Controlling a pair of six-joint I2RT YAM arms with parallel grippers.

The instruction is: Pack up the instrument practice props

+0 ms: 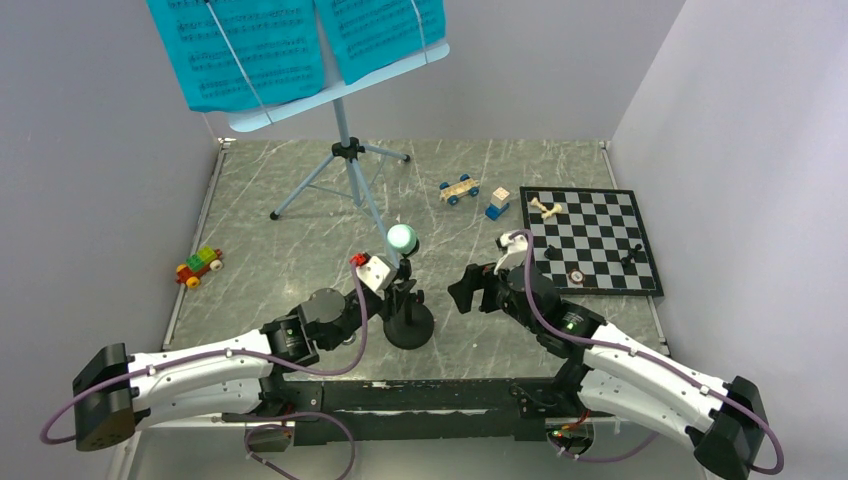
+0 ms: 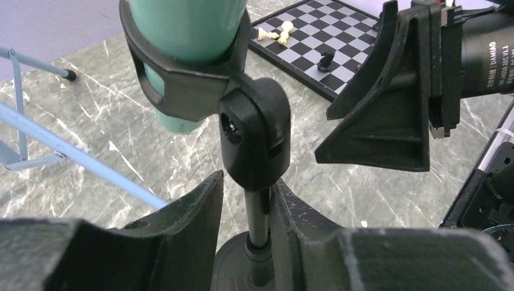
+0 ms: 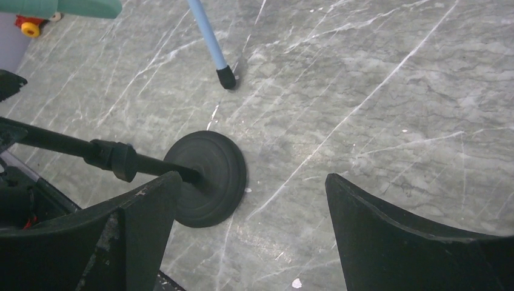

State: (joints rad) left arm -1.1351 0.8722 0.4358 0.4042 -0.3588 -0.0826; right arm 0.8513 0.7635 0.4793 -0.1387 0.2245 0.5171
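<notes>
Currently, the microphone (image 1: 402, 238), mint-green, sits in the black clip at the top of the microphone stand (image 1: 408, 325), whose round base rests on the grey marbled table (image 1: 300, 240) just ahead of the two arm bases. The left gripper (image 2: 247, 200) straddles the thin pole of that stand directly below the swivel joint. One finger lies close against the pole, a narrow gap shows on the other side, and so the jaws stand partly apart and not clamped. The right gripper (image 3: 251, 179) hovers low over the table just right of the stand with its jaws spread wide and nothing between them; in the right wrist view the round base lies beside one of its fingers. The music stand (image 1: 345, 130), pale blue on a tripod, stands upright at the back of the table, well apart from both grippers. It carries the turquoise music sheets (image 1: 240, 50) on its tray. A chessboard (image 1: 595, 240) with a few pieces lies at the right. Two toy cars (image 1: 459, 189) and a block (image 1: 498, 203) are scattered elsewhere on the table.
</notes>
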